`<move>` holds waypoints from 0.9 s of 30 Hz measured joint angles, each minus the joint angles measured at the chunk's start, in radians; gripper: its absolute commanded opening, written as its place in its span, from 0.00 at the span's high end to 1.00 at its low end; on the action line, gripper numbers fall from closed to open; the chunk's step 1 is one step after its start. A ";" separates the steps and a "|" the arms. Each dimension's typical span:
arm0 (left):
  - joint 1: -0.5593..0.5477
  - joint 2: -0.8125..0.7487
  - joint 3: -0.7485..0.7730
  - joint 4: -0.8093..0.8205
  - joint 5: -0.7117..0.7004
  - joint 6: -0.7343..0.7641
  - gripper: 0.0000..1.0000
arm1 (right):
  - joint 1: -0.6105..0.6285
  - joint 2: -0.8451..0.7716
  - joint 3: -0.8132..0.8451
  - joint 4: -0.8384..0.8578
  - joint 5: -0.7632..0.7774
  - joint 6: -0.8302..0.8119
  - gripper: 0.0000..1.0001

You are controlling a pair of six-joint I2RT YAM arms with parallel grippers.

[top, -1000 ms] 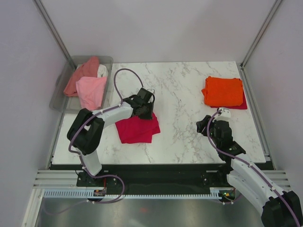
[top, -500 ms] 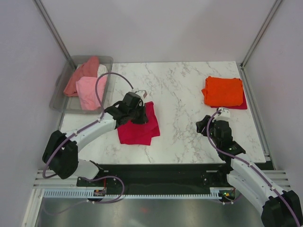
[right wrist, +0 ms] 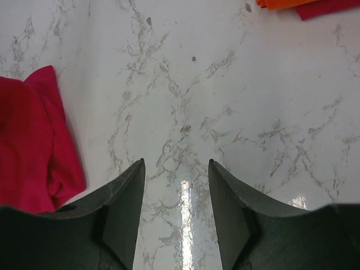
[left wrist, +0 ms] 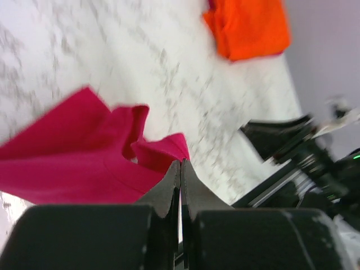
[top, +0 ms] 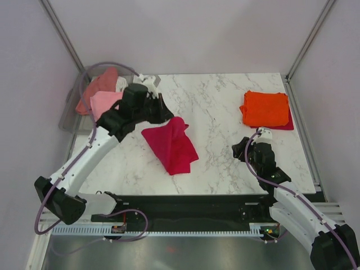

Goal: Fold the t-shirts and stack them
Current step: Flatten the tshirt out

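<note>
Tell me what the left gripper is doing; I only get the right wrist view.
Observer: The left gripper is shut on a corner of the crimson t-shirt.
Operator: Report what remains unfolded.
Observer: A clear grey bin at the far left corner holds a pink t-shirt, a salmon t-shirt and a white t-shirt.
Operator: Describe the stack.
Observer: The orange t-shirt is folded square, covering a dark red t-shirt except its near right edge.

Nothing readable is showing in any of the views: no text, label, brand, number or sign.
</note>
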State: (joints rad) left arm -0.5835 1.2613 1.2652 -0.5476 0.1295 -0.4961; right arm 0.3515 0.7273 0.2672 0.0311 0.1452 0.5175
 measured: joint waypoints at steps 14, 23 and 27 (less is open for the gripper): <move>0.275 0.059 0.945 -0.188 0.088 -0.100 0.98 | 0.000 -0.008 0.000 -0.001 -0.005 -0.002 0.43; 0.288 -0.211 -0.183 0.015 0.113 -0.152 0.98 | 0.000 -0.016 0.000 0.000 -0.014 -0.008 0.43; 0.302 -0.293 -0.502 -0.016 0.076 -0.174 0.98 | 0.000 -0.011 0.000 0.000 -0.019 -0.010 0.43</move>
State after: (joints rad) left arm -0.2813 0.9684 0.7631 -0.5632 0.2058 -0.6701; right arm 0.3515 0.7162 0.2672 0.0311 0.1261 0.5072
